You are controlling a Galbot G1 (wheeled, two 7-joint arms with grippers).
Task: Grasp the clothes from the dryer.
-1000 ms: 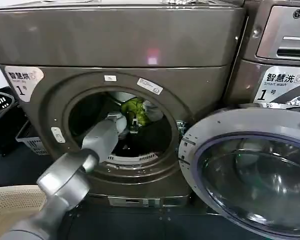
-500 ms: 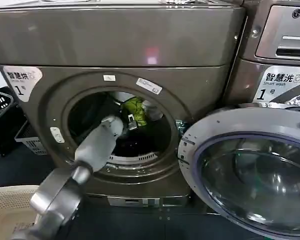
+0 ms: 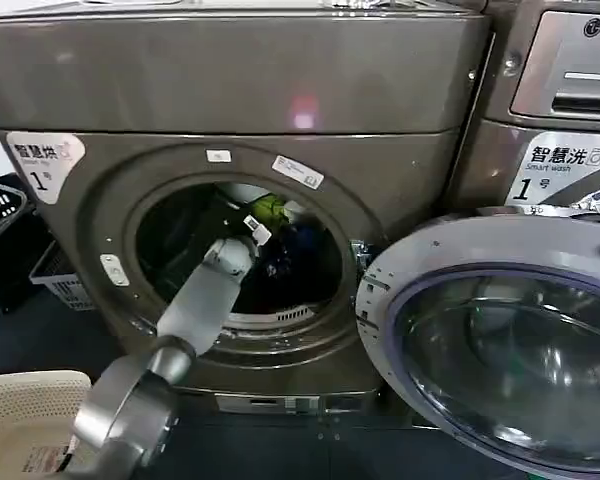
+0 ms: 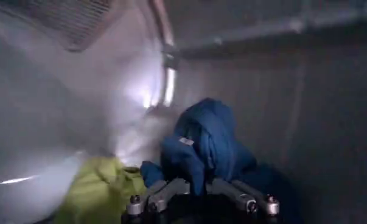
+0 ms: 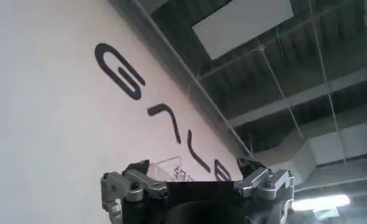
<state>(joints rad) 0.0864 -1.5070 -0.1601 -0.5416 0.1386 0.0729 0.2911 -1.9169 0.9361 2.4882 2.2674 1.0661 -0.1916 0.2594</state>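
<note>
Arm reach has deepened: your left gripper (image 3: 263, 238) has pushed farther into the bronze-grey dryer's (image 3: 230, 90) drum, fingers (image 4: 140, 204) closed on a blue garment, yellow-green clothes (image 4: 98, 193) just beside, not yet grasped.

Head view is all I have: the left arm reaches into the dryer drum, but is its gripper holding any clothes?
Observer: Yes. In the left wrist view the left gripper is closed, with a blue garment between its fingers.
Operator: So what lies in front of it in there?
Observer: That bunched blue garment lies straight ahead of it, with a yellow-green piece beside that.
</note>
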